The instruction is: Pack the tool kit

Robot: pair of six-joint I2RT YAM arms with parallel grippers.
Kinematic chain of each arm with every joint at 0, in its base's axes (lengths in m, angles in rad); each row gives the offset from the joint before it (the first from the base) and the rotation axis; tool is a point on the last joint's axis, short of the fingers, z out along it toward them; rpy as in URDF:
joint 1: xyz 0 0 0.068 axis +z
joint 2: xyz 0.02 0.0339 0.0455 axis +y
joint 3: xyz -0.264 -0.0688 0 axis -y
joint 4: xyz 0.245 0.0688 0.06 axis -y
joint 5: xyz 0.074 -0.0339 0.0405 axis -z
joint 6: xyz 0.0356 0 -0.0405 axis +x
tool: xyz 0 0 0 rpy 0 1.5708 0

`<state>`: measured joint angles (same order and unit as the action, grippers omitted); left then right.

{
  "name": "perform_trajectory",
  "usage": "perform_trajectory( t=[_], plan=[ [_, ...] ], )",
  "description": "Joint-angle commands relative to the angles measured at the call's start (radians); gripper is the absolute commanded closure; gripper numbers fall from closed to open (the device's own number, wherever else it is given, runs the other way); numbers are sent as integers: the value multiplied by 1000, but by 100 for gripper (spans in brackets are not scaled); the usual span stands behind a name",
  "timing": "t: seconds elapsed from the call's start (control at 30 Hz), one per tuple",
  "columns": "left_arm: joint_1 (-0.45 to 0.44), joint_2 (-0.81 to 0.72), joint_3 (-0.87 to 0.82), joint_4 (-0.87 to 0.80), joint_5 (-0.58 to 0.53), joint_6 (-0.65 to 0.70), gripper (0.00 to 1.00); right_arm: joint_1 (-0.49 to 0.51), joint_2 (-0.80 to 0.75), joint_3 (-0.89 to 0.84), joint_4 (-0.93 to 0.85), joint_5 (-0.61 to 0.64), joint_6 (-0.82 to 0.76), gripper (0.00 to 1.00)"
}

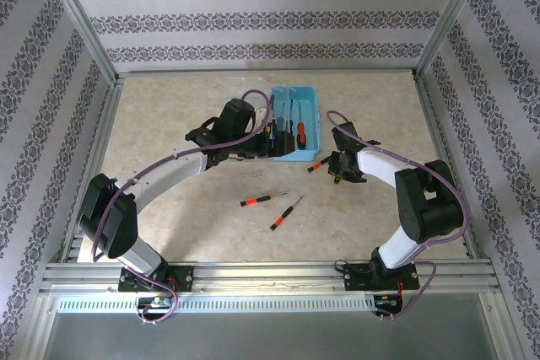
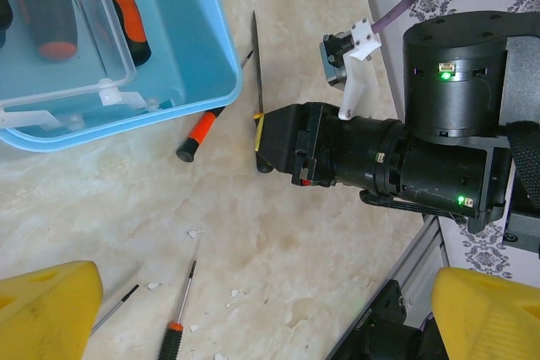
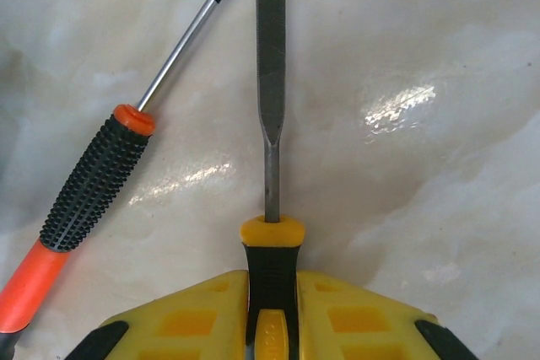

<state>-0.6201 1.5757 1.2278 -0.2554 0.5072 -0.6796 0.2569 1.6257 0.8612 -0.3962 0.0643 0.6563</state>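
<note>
Your right tool (image 3: 270, 309) was closed on the yellow-and-black handle of the file (image 3: 270, 82), which lay flat on the tabletop (image 3: 422, 166) just beside the blue box (image 2: 224, 56). Your left tool (image 2: 270, 301) hung wide open, holding nothing. The grip was on the handle only, so the long blade could dip and hit the box wall, or slip if the pinch was loose; I could not tell how tight it was. The orange screwdriver (image 3: 93, 183) lay close and could get bumped. No words or brand could be read.
</note>
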Motion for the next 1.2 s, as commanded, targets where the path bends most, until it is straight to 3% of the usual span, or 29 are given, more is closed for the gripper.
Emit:
perform_trajectory(
  t=[0.0,0.17,0.43,0.87,1.17],
  plan=[
    [-3,-38,30,-27,-18,29,0,-11,-20,-14,0,-12,9,73],
    [-3,-38,32,-30,-21,32,0,-7,-18,-16,2,-15,14,69],
    [-3,-40,36,-39,-31,41,0,-5,-6,-2,-6,-19,0,80],
    [12,-49,41,-45,-33,49,0,-10,-109,-3,-34,-8,-22,82],
    [82,-73,36,-36,-34,37,0,71,-149,151,-139,16,-76,82]
  ],
)
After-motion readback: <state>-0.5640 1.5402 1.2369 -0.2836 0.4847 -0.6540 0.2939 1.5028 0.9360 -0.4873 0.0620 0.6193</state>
